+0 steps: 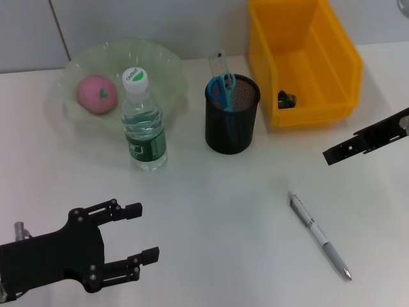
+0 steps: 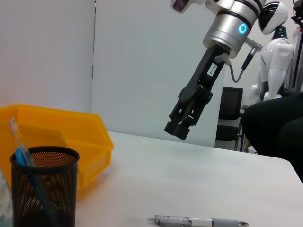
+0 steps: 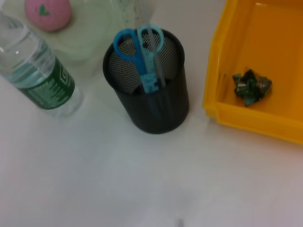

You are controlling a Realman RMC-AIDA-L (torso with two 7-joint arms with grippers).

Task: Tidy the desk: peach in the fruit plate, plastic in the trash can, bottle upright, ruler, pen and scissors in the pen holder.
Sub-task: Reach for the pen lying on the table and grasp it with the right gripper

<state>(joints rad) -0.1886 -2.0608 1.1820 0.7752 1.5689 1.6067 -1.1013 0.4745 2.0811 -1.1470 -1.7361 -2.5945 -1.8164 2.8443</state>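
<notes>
Holder [image 1: 232, 125]: scissors [image 1: 222, 88], ruler [image 1: 218, 62]. Plate [image 1: 163, 61]: peach [image 1: 97, 94]. Bin [image 1: 332, 54]: plastic [image 1: 285, 99]. Pen [image 1: 318, 236] lies between the left gripper [image 1: 142, 233], fingers spread, and the right gripper [image 1: 329, 156], fingers clenched.

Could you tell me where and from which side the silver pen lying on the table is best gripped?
Grip the slim silver plastic pen at mid-barrel, from straight above, the claw closing across its width: it lies flat and diagonal, with bare white table on both sides.

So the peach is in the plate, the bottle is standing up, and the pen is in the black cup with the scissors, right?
Not quite. The head view shows the pen lying on the table, not in the black cup. The peach is in the plate, the bottle stands up, and the scissors are in the cup.
</notes>
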